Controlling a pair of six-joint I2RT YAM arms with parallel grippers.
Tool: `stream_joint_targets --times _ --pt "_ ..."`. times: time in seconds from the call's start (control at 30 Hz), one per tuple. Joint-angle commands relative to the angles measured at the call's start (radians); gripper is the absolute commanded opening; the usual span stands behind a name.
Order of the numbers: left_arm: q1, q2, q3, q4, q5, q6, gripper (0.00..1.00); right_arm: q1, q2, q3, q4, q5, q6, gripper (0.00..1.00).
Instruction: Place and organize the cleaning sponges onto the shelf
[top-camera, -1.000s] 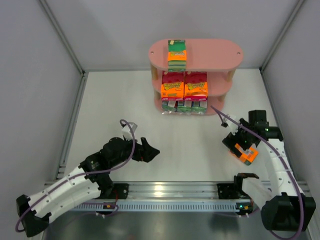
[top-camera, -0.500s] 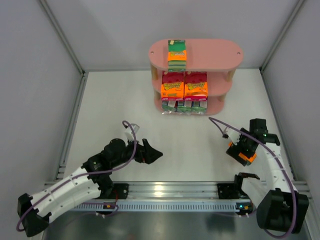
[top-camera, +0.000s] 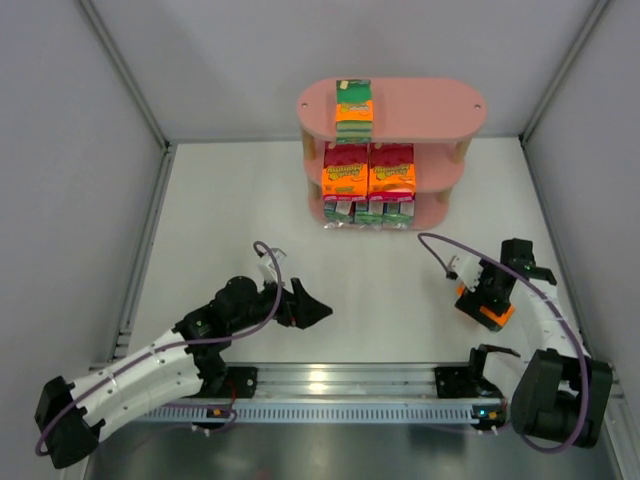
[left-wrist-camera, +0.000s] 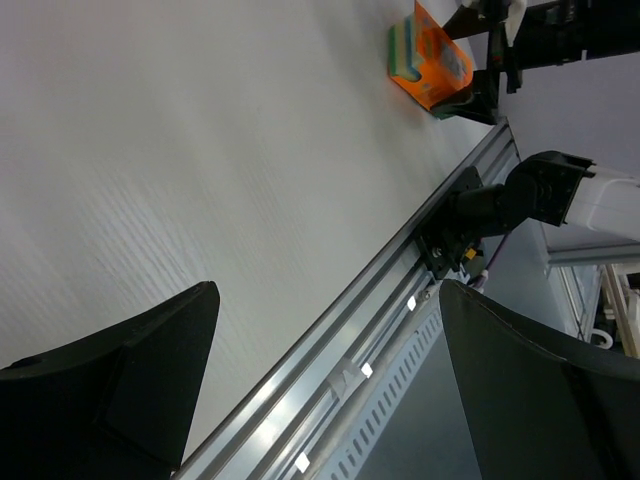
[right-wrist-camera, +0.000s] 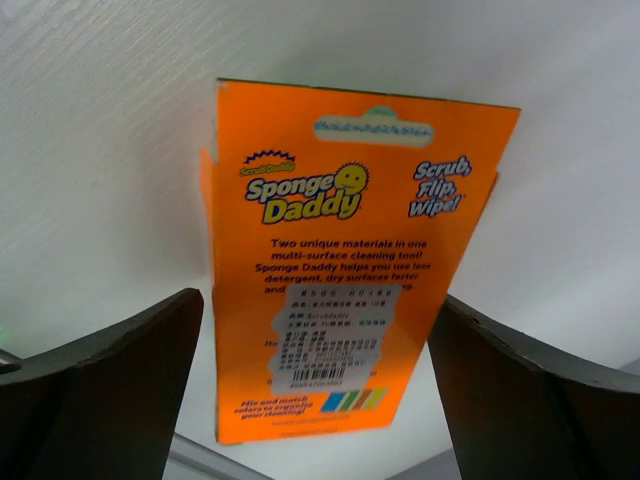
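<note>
right tool (right-wrist-camera: 315, 310) straddles the orange sponge pack (right-wrist-camera: 350, 250) lying on the worktop (top-camera: 380, 270) at 4 o'clock, jaws wide and seemingly not yet touching, lined up for a pick toward the shelf (top-camera: 430, 105) at 12; left tool (left-wrist-camera: 322, 300) gapes empty at 7.

The left arm (top-camera: 145, 368) is stretching low from its base at the near left and reaching rightward toward the middle. The left gripper (top-camera: 318, 300) at its end is pointing right with its jaws spread wide, the two dark fingers (left-wrist-camera: 130, 380) framing the wrist view on either side. The right arm (top-camera: 548, 325) is rising from its base at the near right and bending forward, and the right gripper (top-camera: 478, 300) is pointing down and leftward, its jaws likewise standing wide apart
</note>
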Motion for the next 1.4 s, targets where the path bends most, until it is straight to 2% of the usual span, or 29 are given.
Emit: stream_joint_targets --times 0.0,0.17,0.2,0.27,0.3,0.4,0.57,0.67,0.9,1.07,1.1,1.27,1.37 --pt "-0.003 0.027 -0.027 0.19 0.07 -0.055 0.98 -0.03 0.023 -0.014 0.065 -0.058 -0.056 0.9" --pt "-0.003 0.081 -0.048 0.308 0.127 -0.113 0.98 -0.043 0.024 -0.025 0.061 -0.096 -0.088 0.76" --pt "-0.003 0.104 -0.051 0.345 0.134 -0.125 0.97 -0.043 0.014 -0.026 0.059 -0.111 -0.096 0.66" --pt "-0.003 0.144 -0.06 0.385 0.159 -0.134 0.97 -0.043 0.0 -0.029 0.05 -0.13 -0.098 0.54" --pt "-0.003 0.159 -0.06 0.417 0.164 -0.145 0.97 -0.043 -0.015 -0.031 0.047 -0.154 -0.107 0.45" --pt "-0.003 0.219 -0.051 0.47 0.194 -0.157 0.97 -0.043 -0.045 -0.022 0.032 -0.203 -0.101 0.37" --pt "-0.003 0.28 -0.013 0.497 0.197 -0.148 0.97 -0.043 -0.077 0.064 -0.021 -0.337 -0.02 0.32" --pt "-0.003 0.303 0.012 0.523 0.139 -0.133 0.97 -0.043 -0.081 0.148 -0.038 -0.47 0.08 0.3" --pt "-0.011 0.437 0.186 0.586 0.006 -0.067 0.97 0.027 -0.022 0.315 0.047 -0.706 0.409 0.28" --pt "-0.04 0.619 0.35 0.604 -0.046 0.01 0.95 0.197 0.004 0.352 0.194 -0.678 0.632 0.29" --pt "-0.053 0.641 0.378 0.604 -0.06 0.03 0.95 0.275 0.007 0.357 0.25 -0.655 0.661 0.29" --pt "-0.093 0.751 0.485 0.604 -0.187 0.071 0.95 0.366 0.027 0.369 0.363 -0.67 0.802 0.29" --pt "-0.103 0.786 0.513 0.609 -0.246 0.074 0.95 0.397 0.043 0.377 0.384 -0.684 0.817 0.29"
